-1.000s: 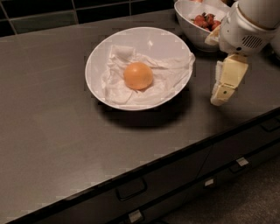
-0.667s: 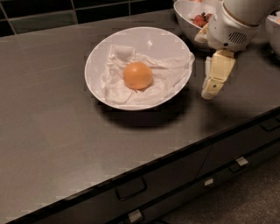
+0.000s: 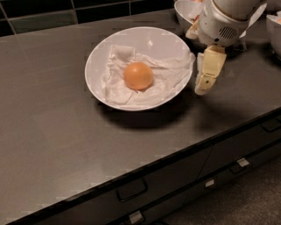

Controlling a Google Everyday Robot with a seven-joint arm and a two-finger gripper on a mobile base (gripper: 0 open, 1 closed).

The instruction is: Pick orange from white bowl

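Note:
The orange (image 3: 138,75) lies on crumpled white paper near the middle of the wide white bowl (image 3: 99,52), which stands on the dark counter. My gripper (image 3: 203,88) hangs from the white arm (image 3: 224,19) at the upper right. It points down at the counter just outside the bowl's right rim, to the right of the orange and apart from it. It holds nothing.
A smaller white bowl with red pieces (image 3: 184,12) stands behind the arm at the back right. Another white container (image 3: 275,30) is at the right edge. The counter's front edge (image 3: 184,154) runs diagonally, with drawer handles (image 3: 131,190) below. A dark tiled wall (image 3: 44,17) is behind.
My gripper has moved left and a little back, from well right of the bowl to just beside its right rim. The orange and the bowl have not moved.

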